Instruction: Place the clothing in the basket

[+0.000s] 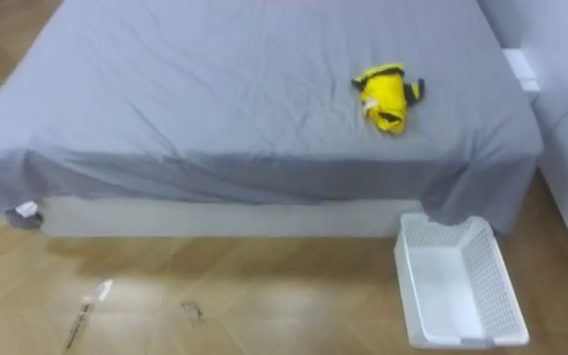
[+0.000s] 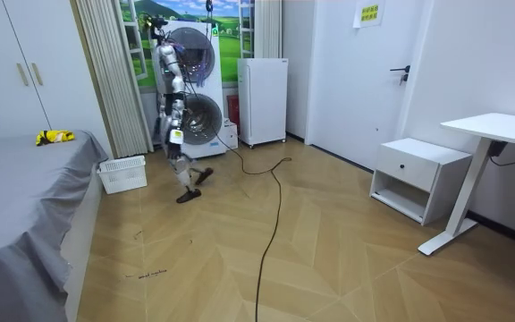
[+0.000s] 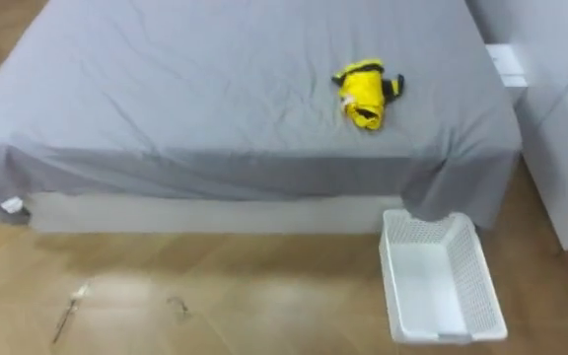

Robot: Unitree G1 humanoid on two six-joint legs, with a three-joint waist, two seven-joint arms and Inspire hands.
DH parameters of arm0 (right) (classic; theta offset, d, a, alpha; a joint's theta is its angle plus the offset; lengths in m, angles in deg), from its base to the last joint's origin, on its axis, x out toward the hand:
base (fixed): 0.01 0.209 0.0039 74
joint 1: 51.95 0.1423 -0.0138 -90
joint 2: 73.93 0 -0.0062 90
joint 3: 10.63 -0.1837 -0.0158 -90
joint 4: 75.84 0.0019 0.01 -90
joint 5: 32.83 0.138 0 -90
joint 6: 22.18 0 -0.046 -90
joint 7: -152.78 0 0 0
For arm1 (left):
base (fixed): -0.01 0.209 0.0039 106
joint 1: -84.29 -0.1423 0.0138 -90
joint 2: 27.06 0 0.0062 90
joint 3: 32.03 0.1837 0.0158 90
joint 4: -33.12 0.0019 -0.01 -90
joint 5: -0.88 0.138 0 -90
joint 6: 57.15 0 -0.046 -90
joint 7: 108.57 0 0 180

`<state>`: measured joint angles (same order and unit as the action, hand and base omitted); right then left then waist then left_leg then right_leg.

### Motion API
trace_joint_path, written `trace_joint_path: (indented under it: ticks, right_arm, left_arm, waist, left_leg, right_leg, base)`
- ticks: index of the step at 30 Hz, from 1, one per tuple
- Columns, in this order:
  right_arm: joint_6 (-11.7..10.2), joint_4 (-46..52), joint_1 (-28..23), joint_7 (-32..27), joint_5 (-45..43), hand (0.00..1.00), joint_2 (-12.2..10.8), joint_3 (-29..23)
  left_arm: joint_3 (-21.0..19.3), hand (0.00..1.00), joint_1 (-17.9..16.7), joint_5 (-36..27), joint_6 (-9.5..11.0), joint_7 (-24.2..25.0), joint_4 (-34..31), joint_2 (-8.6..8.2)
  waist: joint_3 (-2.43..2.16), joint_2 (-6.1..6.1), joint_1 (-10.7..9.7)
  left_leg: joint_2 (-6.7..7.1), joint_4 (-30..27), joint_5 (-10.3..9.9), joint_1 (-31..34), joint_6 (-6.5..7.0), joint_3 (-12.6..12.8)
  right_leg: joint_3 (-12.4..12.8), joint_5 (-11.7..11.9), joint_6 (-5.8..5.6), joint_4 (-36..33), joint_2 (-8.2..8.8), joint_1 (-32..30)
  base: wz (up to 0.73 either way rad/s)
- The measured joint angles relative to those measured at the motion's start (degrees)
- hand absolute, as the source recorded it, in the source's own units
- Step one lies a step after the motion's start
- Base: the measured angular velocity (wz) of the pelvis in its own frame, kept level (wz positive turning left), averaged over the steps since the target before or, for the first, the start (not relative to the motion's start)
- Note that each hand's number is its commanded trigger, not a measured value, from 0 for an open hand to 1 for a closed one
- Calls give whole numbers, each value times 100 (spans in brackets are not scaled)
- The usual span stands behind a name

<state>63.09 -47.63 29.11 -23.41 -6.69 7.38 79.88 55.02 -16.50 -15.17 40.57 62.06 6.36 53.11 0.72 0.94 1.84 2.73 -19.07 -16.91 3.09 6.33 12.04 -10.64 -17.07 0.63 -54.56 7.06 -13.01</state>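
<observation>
1. The bed [image 1: 215, 89] is the biggest thing. It has a grey sheet with soft wrinkles, and the sheet hangs down over the near edge.
2. In the room view, the robot stands at the far end of the room, right in front of the washer [image 2: 206, 121]. It faces the bed, which lies on the room view's left. It stands up straight on the wood floor, with one foot a little ahead of the other.
3. A desk [image 2: 499, 125] and a low drawer box [image 2: 414, 174] stand well apart from the robot, on the room view's right.
4. The basket [image 1: 497, 281] is white with little holes in its walls. It sits on the floor just beside the bed's right corner, near the robot. Nothing lies in it.
5. The clothes [image 1: 388, 94] are a small yellow bundle with some dark bits. They lie on top of the bed, toward its right side, well apart from the basket.
6. The left hand [image 2: 176, 135] hangs low by the robot's side, with the arm pointing down. It touches nothing. It looks too tiny to tell if its fingers are apart or together.
7. Some small scraps [image 1: 87, 311] lie on the floor in front of the bed.
</observation>
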Motion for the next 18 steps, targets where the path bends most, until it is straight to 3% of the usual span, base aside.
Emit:
trace_joint_path:
  ticks: [1,2,4,5,6,7,8,9,10,11,12,13,14,15,16,17,18]
  right_arm:
    - [-34,62,2,-10,37,0,-6,29]
    - [-57,123,75,-49,49,0,-15,91]
    - [-64,167,116,-169,-33,0,-33,88]
    - [-81,224,109,-252,-99,0,-14,72]
    - [-95,340,114,-399,-107,0,-23,40]
    - [-137,421,132,-457,-108,0,-26,41]
    - [-302,452,247,-526,-109,0,-34,40]
    - [-341,500,292,-573,-101,0,-22,37]
    - [-403,741,386,-676,-121,0,-10,-20]
    - [-438,1035,468,-779,-180,0,4,-111]
    - [-456,1192,551,-862,-182,0,34,-149]
    - [-436,1275,563,-888,-184,0,17,-173]
    - [-400,1499,581,-917,-175,0,-91,-129]
    - [-399,1594,541,-907,-168,0,-24,-120]
    - [-386,1594,537,-924,-174,0,-2,-116]
    - [-309,1592,449,-961,-196,0,-6,-41]
    - [-288,1593,302,-1008,-236,0,-23,72]
  left_arm:
    - [67,0,3,2,1,-6,-52,4]
    - [179,0,60,-10,-5,-8,-119,17]
    - [343,0,74,-3,-18,-2,-138,-17]
    - [421,0,32,0,-33,-1,-149,-91]
    - [512,0,-76,3,-36,19,-227,-104]
    - [529,0,-104,0,-33,28,-245,-96]
    - [547,0,-121,-3,-34,30,-218,-61]
    - [558,0,-183,-6,-29,36,-193,-54]
    - [561,0,-200,-7,-27,80,-143,-53]
    - [577,0,-207,0,-14,129,-139,-46]
    - [571,0,-220,34,2,158,-142,-46]
    - [536,0,-266,50,23,165,-183,-19]
    - [487,0,-458,46,62,161,-255,138]
    - [428,0,-555,58,-12,146,-197,151]
    - [407,0,-588,55,-24,146,-217,150]
    - [281,0,-633,30,-6,133,-295,161]
    - [208,0,-685,-20,48,91,-316,175]
  waist:
    - [7,29,-2]
    - [25,-2,-24]
    - [11,5,-83]
    - [29,58,-97]
    - [-37,157,-85]
    - [-44,155,-63]
    - [-96,161,3]
    - [-93,206,46]
    - [-46,279,70]
    - [3,295,56]
    - [147,227,-29]
    - [73,208,-5]
    - [-36,177,126]
    - [-44,241,138]
    - [-46,284,135]
    - [-32,329,137]
    - [-3,278,145]
  left_leg:
    - [-12,101,-13,-148,-21,-65]
    - [-24,302,-59,-429,-69,-168]
    - [-75,565,-174,-826,-159,-348]
    - [-224,685,-290,-1111,-268,-455]
    - [-381,771,-387,-1355,-395,-469]
    - [-444,781,-440,-1435,-454,-477]
    - [-549,703,-525,-1479,-594,-472]
    - [-616,683,-516,-1492,-664,-465]
    - [-716,745,-403,-1607,-887,-439]
    - [-731,779,-227,-1738,-1117,-432]
    - [-701,767,-46,-2024,-1087,-545]
    - [-712,681,-51,-2062,-1090,-620]
    - [-670,135,-149,-1983,-1169,-591]
    - [-796,-690,-219,-1877,-1152,-567]
    - [-890,-1143,-110,-1776,-1149,-550]
    - [-997,-1894,435,-1540,-1175,-482]
    - [-1035,-2357,823,-1317,-1239,-458]
  right_leg:
    - [-70,-76,11,217,-75,-186]
    - [-94,-106,8,883,-204,-537]
    - [-162,167,-4,2311,-271,-812]
    - [-346,831,36,2971,-300,-908]
    - [-490,1408,121,3462,-379,-905]
    - [-537,1634,267,3600,-433,-911]
    - [-532,1811,435,3545,-591,-875]
    - [-577,1837,563,3427,-653,-856]
    - [-632,1651,600,3163,-702,-834]
    - [-646,1386,683,2664,-625,-904]
    - [-871,1042,709,1643,-404,-1307]
    - [-939,984,655,1671,-454,-1419]
    - [-1126,1273,649,2346,-548,-1355]
    - [-1274,1062,1086,2232,-640,-1190]
    - [-1298,930,1116,2241,-719,-1053]
    - [-1300,720,1114,2341,-817,-757]
    - [-1220,648,1108,2549,-902,-487]
  base:
    - [40]
    - [53]
    - [59]
    - [48]
    - [36]
    - [0]
    - [-23]
    - [-30]
    - [-12]
    - [4]
    - [0]
    - [-38]
    - [-56]
    - [-51]
    - [-12]
    - [0]
    - [0]
